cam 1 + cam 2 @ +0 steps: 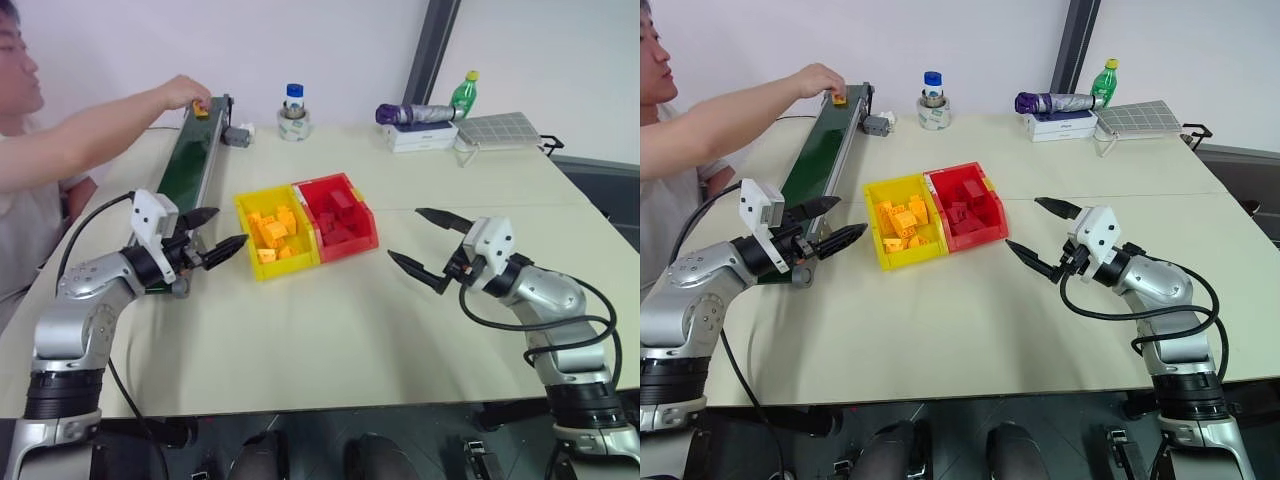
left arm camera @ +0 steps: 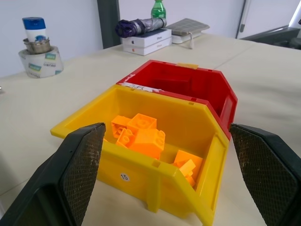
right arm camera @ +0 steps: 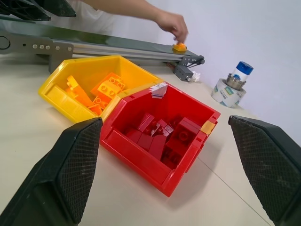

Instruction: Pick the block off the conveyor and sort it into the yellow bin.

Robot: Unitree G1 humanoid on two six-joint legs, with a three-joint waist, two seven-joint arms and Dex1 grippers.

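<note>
Two black-fingered robot hands hover over the pale surface, both spread wide and holding nothing. The left hand [image 1: 222, 232] sits beside the near end of the long narrow conveyor [image 1: 190, 160] with its dark green belt and grey metal rails, and the right hand [image 1: 428, 243] hangs well off at about three o'clock from the bins.

At the conveyor's far end, roughly twelve o'clock from the left hand and well apart from it, lies the small yellow-orange plastic block [image 1: 201, 110], a stubby brick-like cube. A person's hand [image 1: 183, 92] rests on it, fingers touching its top. From the right wrist view the block [image 3: 179, 47] shows as a small orange lump on the belt end, under those fingers.

Between the two robot hands stands the small rectangular yellow plastic bin [image 1: 256, 268] with a sloped front lip, just at three o'clock from the left hand's fingertips. It already holds a heap of similar orange bricks. Touching its right side is the matching red plastic bin [image 1: 360, 212], filled with dark red blocks.
</note>
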